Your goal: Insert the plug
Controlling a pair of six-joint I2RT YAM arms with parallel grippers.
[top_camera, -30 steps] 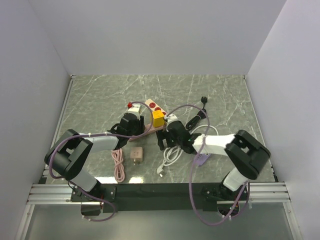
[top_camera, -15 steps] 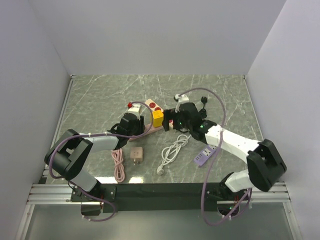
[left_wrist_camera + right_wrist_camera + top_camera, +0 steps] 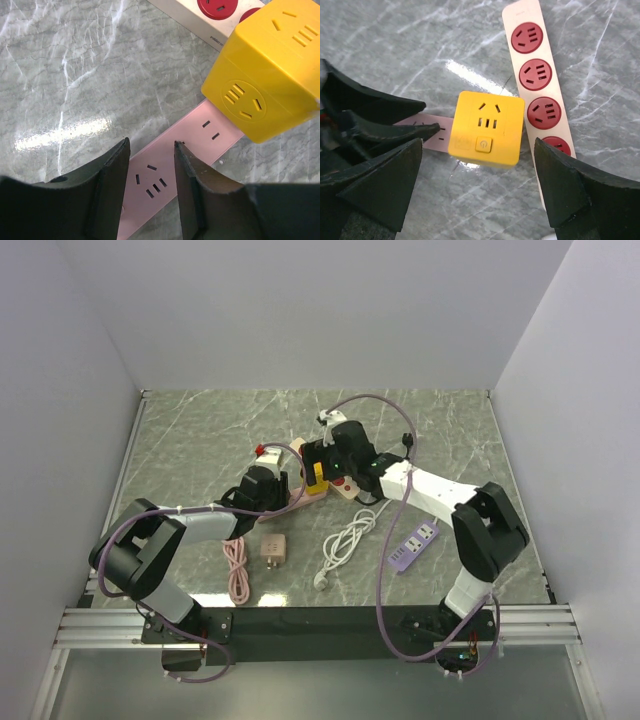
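The yellow plug (image 3: pixel 318 478) (image 3: pixel 487 129) stands on the far end of a pink power strip (image 3: pixel 200 140) (image 3: pixel 437 140). I cannot tell whether its prongs are seated. My right gripper (image 3: pixel 325 452) (image 3: pixel 478 145) hangs over the cube, open wide, with a finger on each side and neither touching it. In the left wrist view the plug (image 3: pixel 270 75) sits just beyond my left gripper (image 3: pixel 150 145) (image 3: pixel 268 485). That gripper is open, its tips low over the near part of the pink strip, which runs under them.
A beige strip with red sockets (image 3: pixel 535 75) (image 3: pixel 200 15) lies right beside the plug. On the table nearer the arms are a white cable (image 3: pixel 345 540), a purple power strip (image 3: pixel 415 543), a small beige adapter (image 3: pixel 273 548) and a pink cable (image 3: pixel 237 575).
My right arm has swung from above the white cable to the back left and now hangs over the yellow plug. The left arm, the plug and the pink strip have not moved.
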